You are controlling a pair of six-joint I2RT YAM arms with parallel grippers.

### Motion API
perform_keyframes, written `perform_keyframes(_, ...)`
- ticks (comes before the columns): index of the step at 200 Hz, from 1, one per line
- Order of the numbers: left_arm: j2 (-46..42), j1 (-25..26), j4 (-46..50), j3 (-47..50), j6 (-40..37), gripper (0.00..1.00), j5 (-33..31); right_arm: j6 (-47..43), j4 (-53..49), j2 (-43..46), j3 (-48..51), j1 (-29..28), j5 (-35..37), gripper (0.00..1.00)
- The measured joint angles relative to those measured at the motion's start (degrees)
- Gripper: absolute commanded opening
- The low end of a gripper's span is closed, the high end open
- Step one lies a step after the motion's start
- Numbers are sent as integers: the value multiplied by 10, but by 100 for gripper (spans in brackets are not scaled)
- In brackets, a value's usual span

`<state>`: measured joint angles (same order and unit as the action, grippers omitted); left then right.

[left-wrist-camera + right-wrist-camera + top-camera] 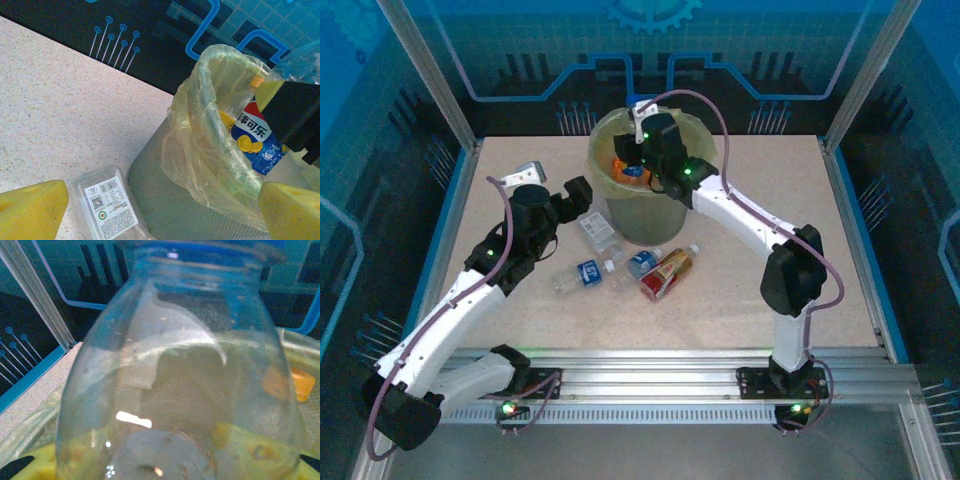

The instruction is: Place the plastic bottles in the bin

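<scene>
A clear plastic bottle [175, 380] is held tight in the right gripper [635, 160], right over the bin [650, 220]. The left gripper [578, 192] is spread wide beside the bin. Four more bottles [667, 273] are seen lying on the table [770, 300], near the bin.

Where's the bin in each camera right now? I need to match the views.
Top external: bin at top centre of the table.
Left wrist: bin takes the right half, rim at upper right.
Right wrist: bin rim at the right edge, behind the clear bottle.
Shared landmark: its yellow-green bag liner.
</scene>
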<state>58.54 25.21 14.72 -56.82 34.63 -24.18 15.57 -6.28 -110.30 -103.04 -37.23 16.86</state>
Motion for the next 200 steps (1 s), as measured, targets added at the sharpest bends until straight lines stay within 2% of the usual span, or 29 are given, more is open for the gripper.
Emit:
perform_keyframes(49,0,0,0,0,0,99,0,36,-7,0,12,0,-16,57)
perform_keyframes(81,4,0,0,0,0,99,0,57,-40,-5,1,0,-21,74)
perform_keyframes(126,6,-3,0,0,0,99,0,79,-132,-38,-82,7,-19,89)
perform_keyframes(200,10,-4,0,0,0,99,0,68,-249,-43,-209,28,-21,94)
